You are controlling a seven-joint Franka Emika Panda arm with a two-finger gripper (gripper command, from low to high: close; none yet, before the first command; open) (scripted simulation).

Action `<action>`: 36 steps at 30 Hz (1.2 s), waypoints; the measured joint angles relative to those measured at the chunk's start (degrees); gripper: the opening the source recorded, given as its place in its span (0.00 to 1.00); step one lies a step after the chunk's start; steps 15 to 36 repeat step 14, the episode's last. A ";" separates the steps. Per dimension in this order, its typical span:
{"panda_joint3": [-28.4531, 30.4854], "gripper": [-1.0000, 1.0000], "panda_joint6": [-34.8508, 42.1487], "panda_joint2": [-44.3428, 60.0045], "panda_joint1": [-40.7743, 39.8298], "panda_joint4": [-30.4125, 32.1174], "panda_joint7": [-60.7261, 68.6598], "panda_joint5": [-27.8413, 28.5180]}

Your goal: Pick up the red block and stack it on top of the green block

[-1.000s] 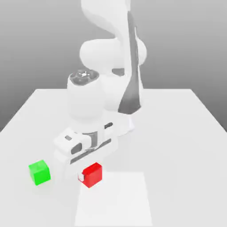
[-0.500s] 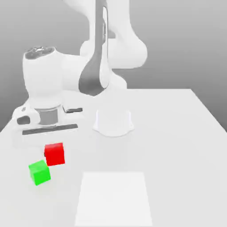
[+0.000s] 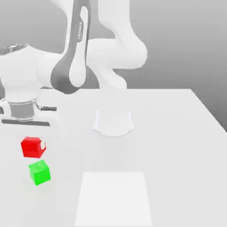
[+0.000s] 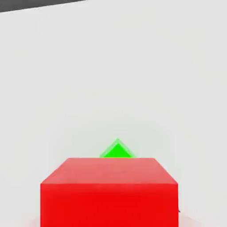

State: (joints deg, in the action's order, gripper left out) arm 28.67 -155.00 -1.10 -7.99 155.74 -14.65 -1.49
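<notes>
The red block (image 3: pixel 32 147) hangs in the air, with my gripper (image 3: pixel 33 145) shut on it; one white fingertip (image 3: pixel 43 144) shows against its side. The green block (image 3: pixel 39 173) rests on the white table just below the red one, a little toward the exterior view's right, and a small gap separates them. In the hand view the red block (image 4: pixel 109 191) sits close in front, and a corner of the green block (image 4: pixel 117 151) peeks out beyond its upper edge.
The arm's round base (image 3: pixel 113 122) stands mid-table, and the arm bends over toward the exterior view's left. A brighter white square patch (image 3: pixel 114 199) lies on the table (image 3: pixel 173 133) at the front, to the right of the green block.
My gripper has carried the red block toward the exterior view's left and upward, from the green block's right side to just above it. The green block has stayed put.
</notes>
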 joint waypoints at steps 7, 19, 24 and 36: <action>-1.54 0.00 -4.70 5.42 -0.23 0.01 4.86 -6.79; -4.12 1.00 -8.68 9.80 -1.93 0.44 8.56 -12.02; -4.12 1.00 -8.68 9.80 -1.93 0.44 8.56 -12.02; -4.12 1.00 -8.68 9.80 -1.93 0.44 8.56 -12.02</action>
